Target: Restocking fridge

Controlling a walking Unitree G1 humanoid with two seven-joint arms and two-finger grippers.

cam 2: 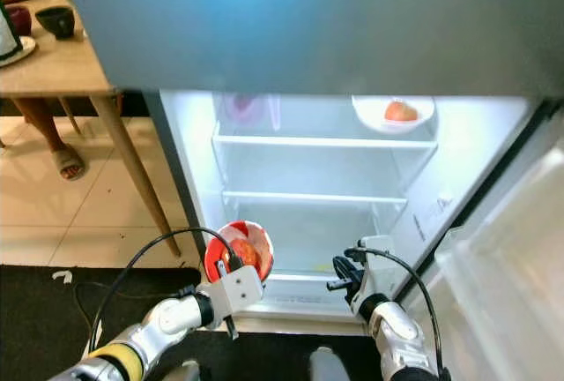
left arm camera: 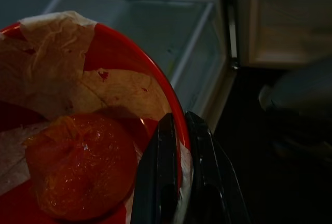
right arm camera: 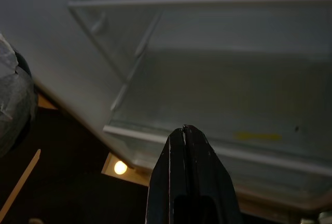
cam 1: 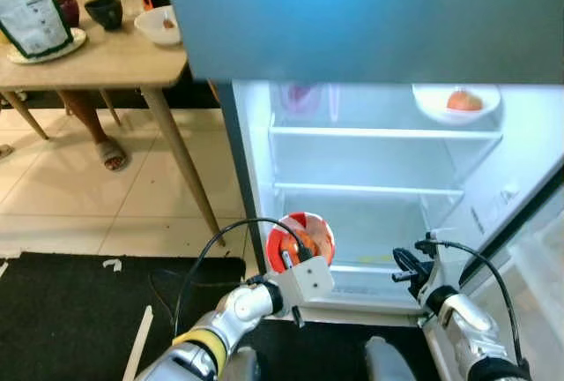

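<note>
The left gripper (cam 1: 295, 262) holds a red bowl (cam 1: 301, 235) by its rim, raised just in front of the open fridge (cam 1: 388, 178) at about the height of the lowest shelf (cam 1: 368, 191). The left wrist view shows what the head views cannot: one black finger (left arm camera: 155, 177) lies inside the rim and the other outside, pinching it, and in the bowl, beside the inner finger, sits an orange-red fruit (left arm camera: 78, 164) wrapped in clear film on crumpled paper lining (left arm camera: 57, 63).

The right gripper (cam 1: 407, 268) hangs to the right of the bowl, apart from it, near the fridge's bottom edge. Its wrist view shows its two fingers (right arm camera: 179, 182) pressed together with nothing between them, pointing at the glass shelf (right arm camera: 223, 99) of the lower compartment.

Well above both grippers, on the top shelf, a white bowl (cam 1: 456, 103) carries another orange fruit (cam 1: 463, 100). Far to the left of the left gripper stands a wooden table (cam 1: 97, 59) with dishes, and a person's sandalled foot (cam 1: 110, 153) rests beneath it.
</note>
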